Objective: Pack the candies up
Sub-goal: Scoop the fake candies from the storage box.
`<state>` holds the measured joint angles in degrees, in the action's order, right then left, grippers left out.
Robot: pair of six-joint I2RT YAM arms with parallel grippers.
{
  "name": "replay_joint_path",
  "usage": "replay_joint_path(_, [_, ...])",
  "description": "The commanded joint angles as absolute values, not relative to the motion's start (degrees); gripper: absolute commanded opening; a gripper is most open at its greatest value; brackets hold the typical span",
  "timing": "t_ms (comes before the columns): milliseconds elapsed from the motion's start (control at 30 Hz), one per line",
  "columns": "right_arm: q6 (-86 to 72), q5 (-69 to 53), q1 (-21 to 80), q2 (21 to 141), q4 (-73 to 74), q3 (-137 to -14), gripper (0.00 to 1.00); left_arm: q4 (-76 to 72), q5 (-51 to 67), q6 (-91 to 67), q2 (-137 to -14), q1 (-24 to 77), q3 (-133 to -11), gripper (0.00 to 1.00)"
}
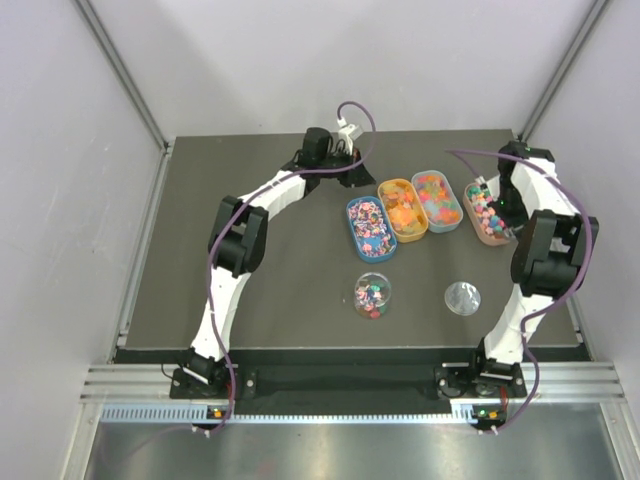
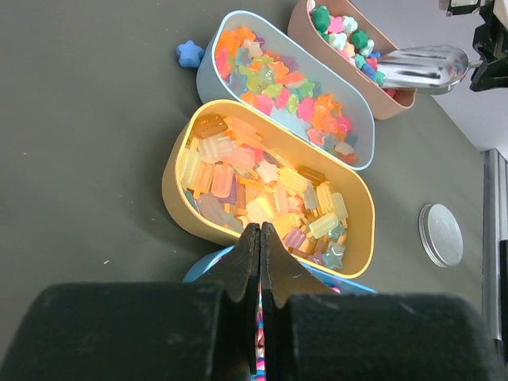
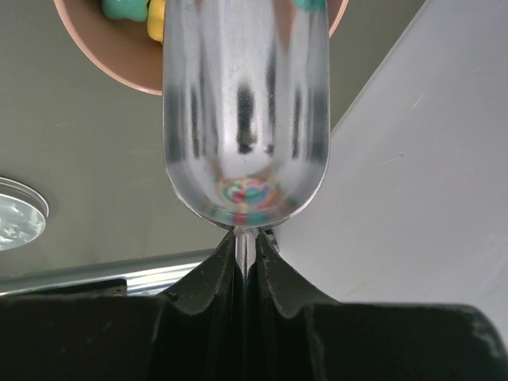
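Note:
The candies fill four oval trays in a row: blue (image 1: 370, 228), yellow (image 2: 178, 186), pale blue (image 2: 208, 75) and pink (image 1: 488, 232). More candies sit in a clear round cup (image 1: 373, 295) nearer the arms. My left gripper (image 2: 260, 230) is shut with nothing in it and hovers just behind the blue tray, by the yellow one. My right gripper (image 3: 246, 238) is shut on the handle of a metal scoop (image 3: 246, 119). The scoop's bowl (image 2: 425, 67) reaches over the pink tray, and I see no candies in it.
The clear round lid (image 1: 462, 297) lies flat to the right of the cup. One loose blue star candy (image 2: 189, 53) lies on the table beside the pale blue tray. White walls close in the table on three sides.

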<state>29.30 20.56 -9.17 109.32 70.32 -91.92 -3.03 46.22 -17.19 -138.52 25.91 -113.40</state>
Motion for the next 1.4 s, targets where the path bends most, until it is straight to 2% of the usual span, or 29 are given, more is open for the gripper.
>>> replay_joint_path(0, [29.0, 14.2, -9.0, 109.7, 68.7, -89.2, 0.0, -5.4, 46.8, -15.7, -133.5, 25.9, -112.6, 0.0])
replay_joint_path(300, [29.0, 11.2, -9.0, 108.4, 70.0, -83.4, 0.0, -4.6, 46.6, -15.2, -132.8, 26.0, -111.9, 0.0])
replay_joint_path(667, [27.7, 9.2, -9.3, 111.7, 69.8, -88.7, 0.0, -3.8, 45.9, -14.9, -131.9, 26.5, -111.6, 0.0])
replay_joint_path(867, [25.1, 6.1, -9.5, 114.0, 67.1, -86.0, 0.0, -0.3, 45.4, -12.8, -130.2, 26.5, -111.2, 0.0])
replay_joint_path(1067, [23.6, 4.6, -10.1, 117.9, 67.4, -93.3, 0.0, 1.4, 45.4, -12.1, -128.5, 26.5, -109.2, 0.0])
replay_joint_path(1367, [20.7, 3.2, -10.6, 113.3, 63.6, -89.7, 0.0, 1.5, 44.9, -12.9, -128.3, 27.4, -110.1, 0.0])
